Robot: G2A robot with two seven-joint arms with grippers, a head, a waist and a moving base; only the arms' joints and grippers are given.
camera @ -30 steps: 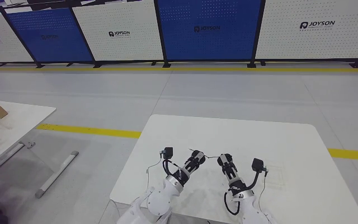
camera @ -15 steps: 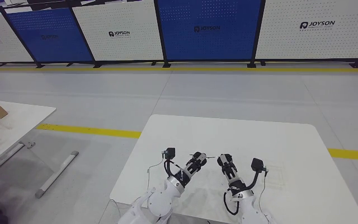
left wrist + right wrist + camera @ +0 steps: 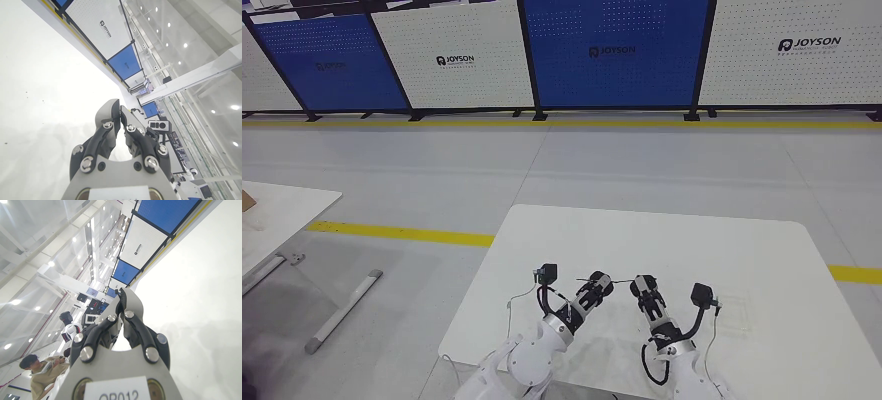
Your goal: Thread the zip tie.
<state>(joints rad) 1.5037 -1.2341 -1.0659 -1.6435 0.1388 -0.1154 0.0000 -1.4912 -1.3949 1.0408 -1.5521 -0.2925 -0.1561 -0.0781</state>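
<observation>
White table (image 3: 722,250) in a hall lined with blue and white pegboard panels (image 3: 612,50).
Lower centre, left gripper (image 3: 599,281) and right gripper (image 3: 640,284) each pinch the black zip tie (image 3: 109,119).

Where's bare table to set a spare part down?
Far half of the table, beyond both grippers, is bare; so is the strip along its right edge. Crowded near-centre: left gripper and right gripper hold the zip tie between them.
</observation>
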